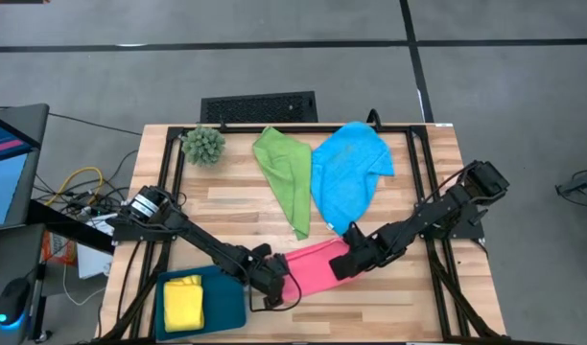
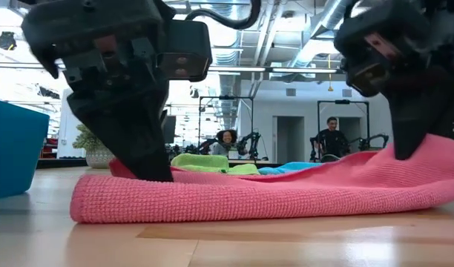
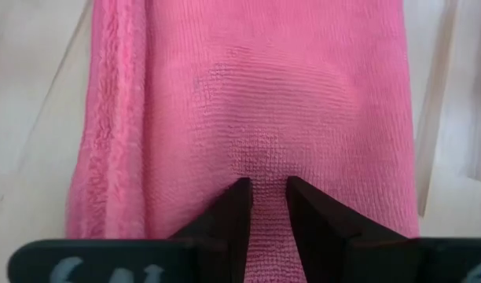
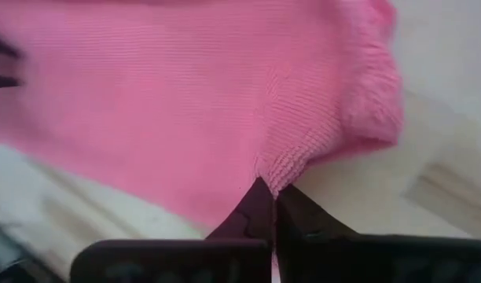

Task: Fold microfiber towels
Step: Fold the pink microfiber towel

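The left gripper (image 3: 266, 196) was part open over the pink towel (image 3: 256, 110), the cloth lying flat between its two dark fingers (image 3: 229, 216). The right gripper (image 4: 266, 192) was clamped on a gathered fold at the pink towel's (image 4: 185, 94) other end, its fingers almost touching. In the high view the left gripper (image 1: 277, 280) was seen at the lower centre of the frame and the right gripper (image 1: 347, 259) just right of it, with the pink towel (image 1: 313, 266) stretched between them on the table (image 1: 409, 297). In the low view the towel (image 2: 234, 196) was laid flat under the left gripper and lifted slightly at the right edge of the frame. Above it in the high view, a green towel (image 1: 286, 171) and a blue towel (image 1: 346, 172) were spread limp, touching, near the upper centre. A yellow towel (image 1: 183, 301) was folded in the tray (image 1: 226, 305) at the lower left. A spiky plant (image 1: 204, 145) was placed at the table's upper left.
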